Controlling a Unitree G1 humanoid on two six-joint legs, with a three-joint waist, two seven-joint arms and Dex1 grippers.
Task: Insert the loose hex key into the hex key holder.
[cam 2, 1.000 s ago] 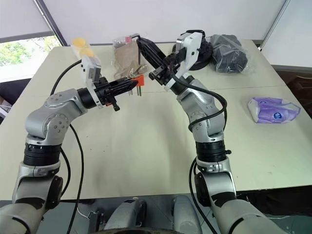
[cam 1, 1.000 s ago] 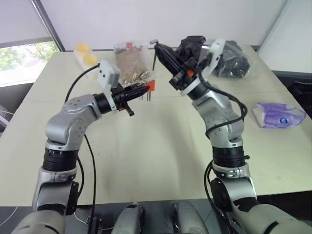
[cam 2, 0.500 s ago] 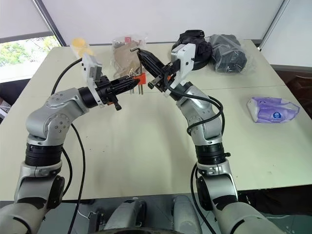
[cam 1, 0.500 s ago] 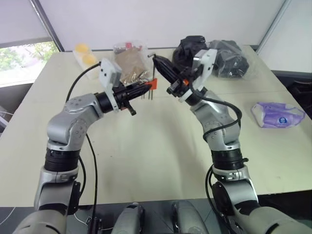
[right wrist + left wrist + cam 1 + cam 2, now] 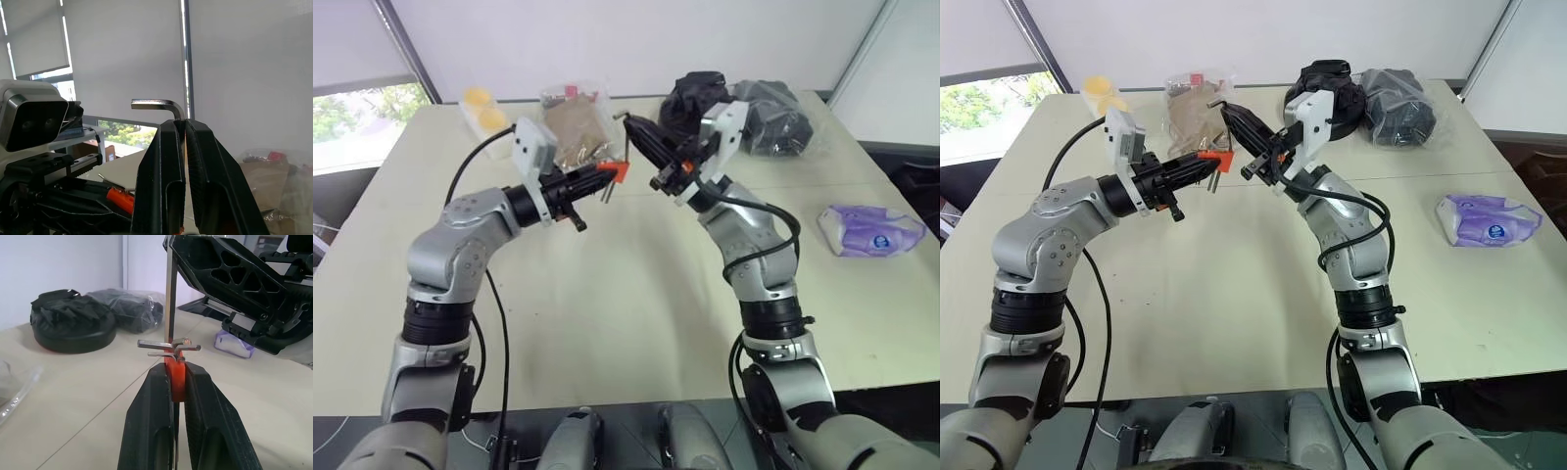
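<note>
Right gripper (image 5: 1227, 111) clamps the loose hex key (image 5: 159, 105) upright, long leg down at 6 o'clock, lining up over the holder (image 5: 175, 374) (left gripper (image 5: 178, 382) pinches it steady).

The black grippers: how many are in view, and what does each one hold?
2. The left gripper is shut on the hex key holder. The right gripper is shut on the loose hex key, just above the holder.

Office-like room: roller blinds (image 5: 122, 54), plain table (image 5: 607, 294), bagged clutter (image 5: 783, 117).
</note>
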